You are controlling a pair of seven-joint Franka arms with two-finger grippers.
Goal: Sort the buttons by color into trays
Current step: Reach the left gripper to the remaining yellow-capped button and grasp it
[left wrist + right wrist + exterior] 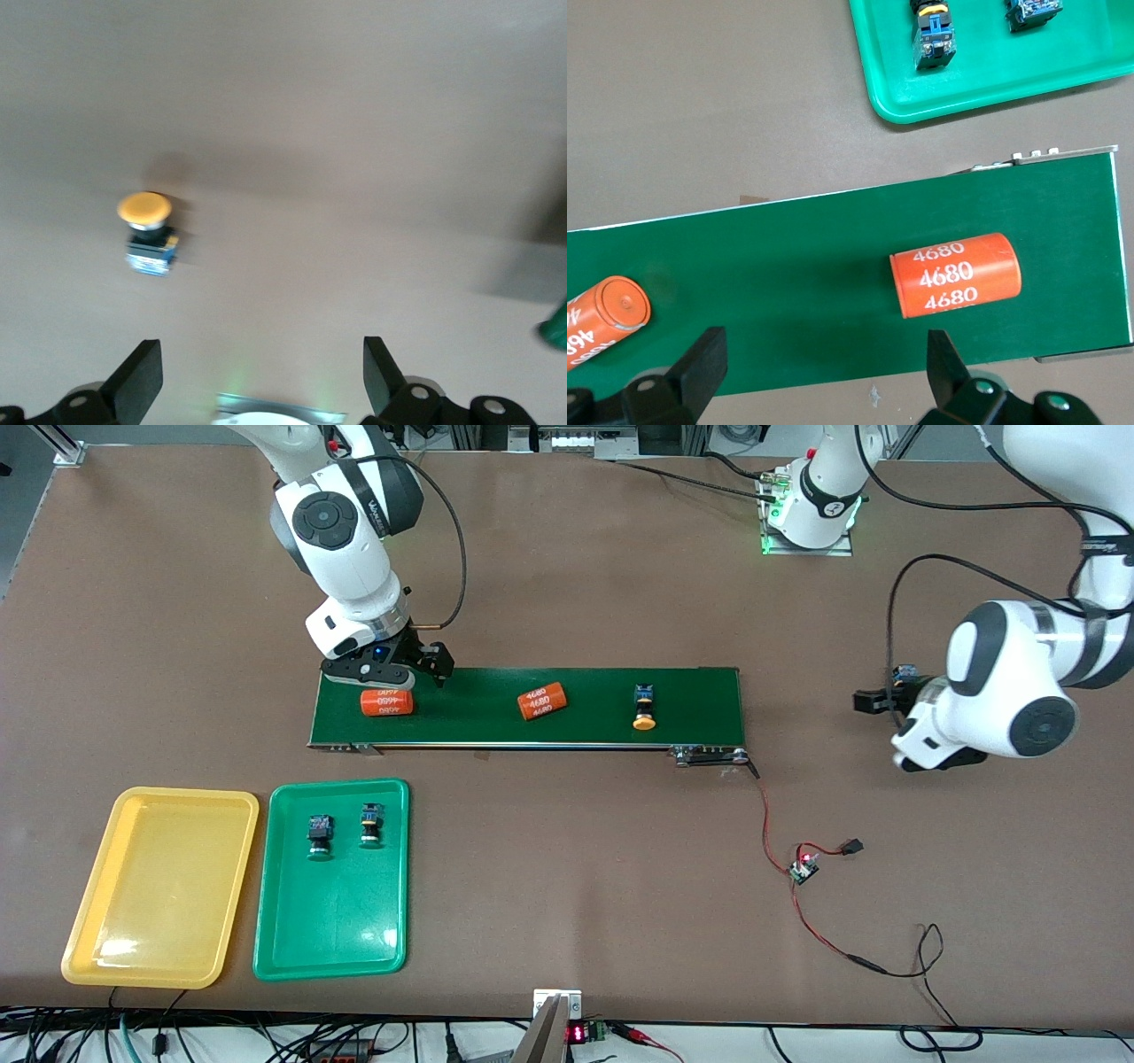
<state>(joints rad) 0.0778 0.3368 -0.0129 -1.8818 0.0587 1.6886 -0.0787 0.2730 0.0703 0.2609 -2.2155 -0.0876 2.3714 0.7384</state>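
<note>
Right claw (400,676) hovering over the right arm's end of the conveyor belt (496,731), fingers spread wide, empty; an orange 4680 cylinder (387,702) directly beneath, not a task item. Left claw (873,701) moving over bare worktop (567,584) past the belt's other end, likewise spread and holding nothing.

Noted, largest to smallest:
- Belt, dark green, long axis running from one arm's end of the worktop to the other.
- Yellow tray (97,921), nothing in it, nearer the camera than the belt, at the right arm's end.
- Green tray (332,948) just beside the yellow one, carrying two green-capped buttons (320,836), apart from each other.
- Second 4680 cylinder (541,701) mid-belt.
- Yellow-capped button (644,708) on the belt toward the left arm's end, cap pointing to the camera.
- Second yellow-capped button (149,232) on bare worktop near the left claw, per the left wrist view.

Judged: belt button lying along the belt from the right claw, with the mid-belt cylinder between them. Left claw probably nearer.
</note>
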